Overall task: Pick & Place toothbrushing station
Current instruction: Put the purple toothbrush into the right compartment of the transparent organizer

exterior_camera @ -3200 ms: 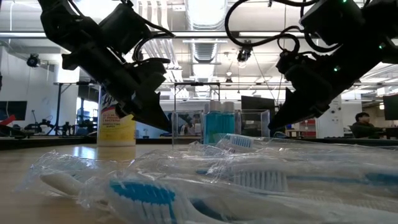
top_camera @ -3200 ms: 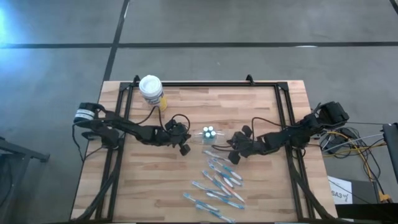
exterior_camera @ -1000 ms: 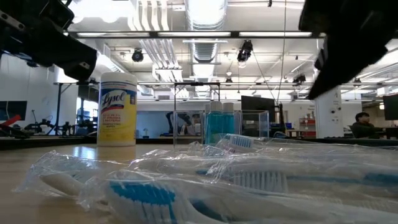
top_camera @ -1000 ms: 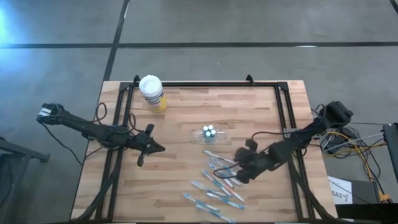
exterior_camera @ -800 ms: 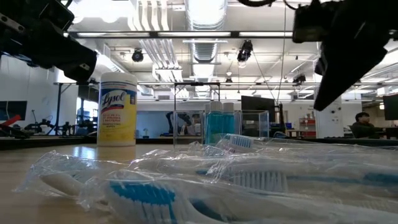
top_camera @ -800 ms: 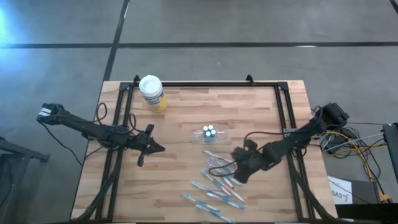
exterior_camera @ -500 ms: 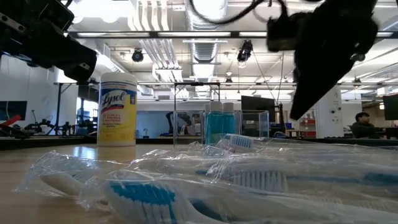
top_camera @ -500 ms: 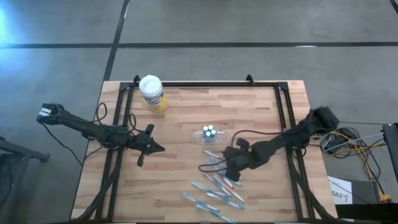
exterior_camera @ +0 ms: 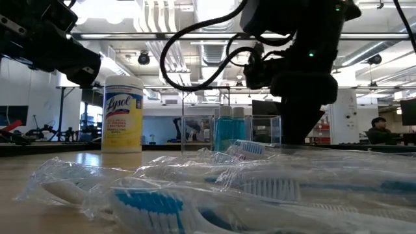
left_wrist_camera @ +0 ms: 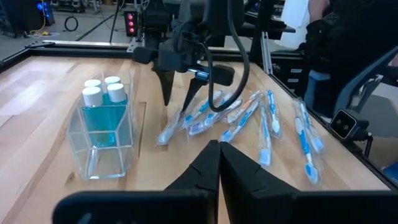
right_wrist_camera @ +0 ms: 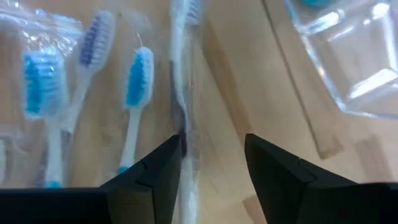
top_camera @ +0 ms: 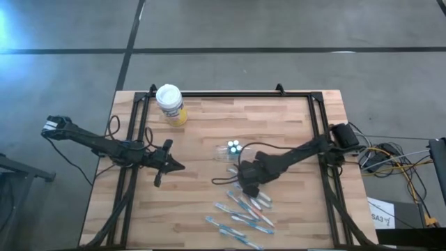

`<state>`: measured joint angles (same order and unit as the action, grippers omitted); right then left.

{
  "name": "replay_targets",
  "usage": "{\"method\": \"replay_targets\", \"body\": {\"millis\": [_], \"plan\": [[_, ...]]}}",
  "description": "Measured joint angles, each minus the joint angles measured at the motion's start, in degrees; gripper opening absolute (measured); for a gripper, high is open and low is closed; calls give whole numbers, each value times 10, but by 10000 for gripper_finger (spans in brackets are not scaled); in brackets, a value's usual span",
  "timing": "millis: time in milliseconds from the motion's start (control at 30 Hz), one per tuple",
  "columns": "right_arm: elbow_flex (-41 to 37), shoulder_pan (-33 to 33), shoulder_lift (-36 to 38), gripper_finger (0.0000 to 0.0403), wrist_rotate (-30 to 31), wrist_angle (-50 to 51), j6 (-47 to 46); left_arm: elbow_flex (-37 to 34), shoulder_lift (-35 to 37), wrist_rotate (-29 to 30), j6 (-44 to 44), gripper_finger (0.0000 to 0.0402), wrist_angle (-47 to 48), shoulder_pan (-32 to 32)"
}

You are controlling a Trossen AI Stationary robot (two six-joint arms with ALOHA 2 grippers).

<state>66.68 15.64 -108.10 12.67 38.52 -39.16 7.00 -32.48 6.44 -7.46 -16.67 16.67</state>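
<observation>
Several blue-and-white toothbrushes (top_camera: pixel 245 209) in clear wrappers lie scattered on the wooden table, right of centre toward the near edge. A clear box (top_camera: pixel 233 149) with white-capped blue tubes (left_wrist_camera: pixel 102 91) stands upright just beyond them. My right gripper (top_camera: pixel 245 186) is open and points steeply down over the farthest toothbrush (right_wrist_camera: pixel 180 81), which runs along beside one finger; its tips (left_wrist_camera: pixel 176 102) hover just above the wood. My left gripper (top_camera: pixel 174 166) waits shut at the table's left, clear of everything.
A yellow canister (top_camera: pixel 170 103) with a white lid stands at the far left of the table. A black frame rail (top_camera: pixel 230 93) runs along the table's far edge and sides. Bare wood lies between my left gripper and the box. A person sits beyond the table (left_wrist_camera: pixel 348 43).
My right gripper has swung toward the table's left edge and a little toward the far edge, across the toothbrushes. It has sunk and tipped to point more steeply down. It now stands over the farthest toothbrush, near the box. The toothbrushes and the box have not moved.
</observation>
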Motion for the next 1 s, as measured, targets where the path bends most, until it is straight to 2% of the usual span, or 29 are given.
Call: {"method": "replay_targets", "body": {"millis": [167, 367, 467, 667, 833, 1000], "plan": [[-2, -11, -15, 174, -30, -3, 19, -9, 0, 0, 0, 10, 2, 0], [-5, -11, -7, 153, -31, -6, 36, -17, -2, 0, -1, 14, 1, 0], [-3, -11, -5, 123, -33, 0, 45, -17, -1, 0, -2, 12, -2, 0], [12, -9, -1, 21, -33, 9, 69, -17, 0, 0, -3, 9, -4, 0], [40, 4, 14, 11, -17, 42, 68, -17, 0, 0, -11, 15, -7, 0], [72, 34, 52, 8, 34, 72, 67, -17, 0, 0, -13, 12, -22, 0]]}}
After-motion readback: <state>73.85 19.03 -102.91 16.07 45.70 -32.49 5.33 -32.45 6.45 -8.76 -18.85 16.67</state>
